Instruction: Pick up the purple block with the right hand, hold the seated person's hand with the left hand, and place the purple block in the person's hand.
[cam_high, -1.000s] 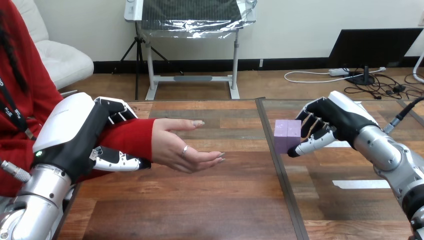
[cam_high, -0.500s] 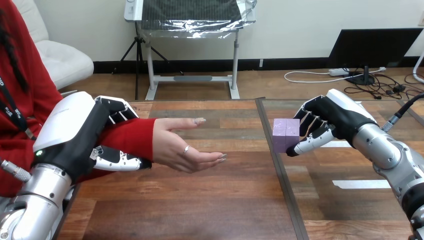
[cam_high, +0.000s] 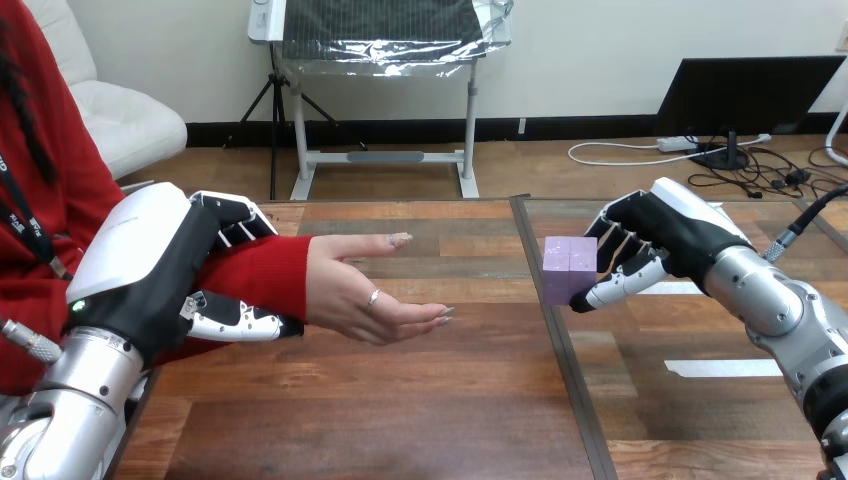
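- Shifted the purple block slightly leftward since a second before, pinched in the right hand, well apart from the person's hand.
- Kept the left hand curled round the red-sleeved forearm.
- Needed a level carry over the cupped palm: smooth, square-edged cube, likely slippery.

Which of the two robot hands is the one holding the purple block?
The right hand, at the view's right, pinches the purple block; the left hand clasps the person's wrist instead.
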